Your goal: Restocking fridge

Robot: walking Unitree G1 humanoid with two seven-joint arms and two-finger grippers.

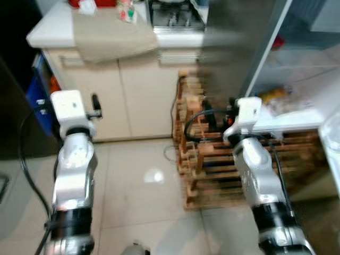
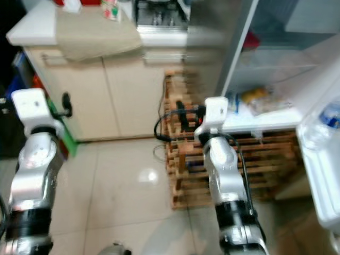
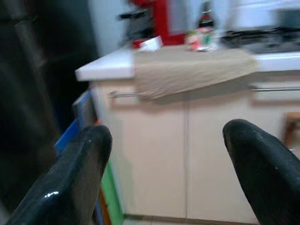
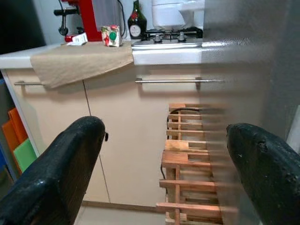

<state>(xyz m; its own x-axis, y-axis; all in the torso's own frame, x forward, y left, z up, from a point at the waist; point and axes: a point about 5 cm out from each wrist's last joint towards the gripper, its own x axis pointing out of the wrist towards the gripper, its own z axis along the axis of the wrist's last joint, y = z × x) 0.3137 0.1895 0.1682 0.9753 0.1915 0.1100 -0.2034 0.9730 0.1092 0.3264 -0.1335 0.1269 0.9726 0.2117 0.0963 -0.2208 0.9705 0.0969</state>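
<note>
The open fridge stands at the right, its grey side facing me. A yellow packet lies on its white shelf. The white door shelf at the far right holds a blue-capped container. My right gripper is open and empty, raised in front of the fridge's lower edge. My left gripper is open too, with nothing between its fingers, and is held up toward the cream cabinets.
A wooden slatted rack with a black cable stands on the floor beside the fridge. The white counter carries a beige cloth, a hob, a red appliance and a dark bottle. Pale floor tiles lie ahead.
</note>
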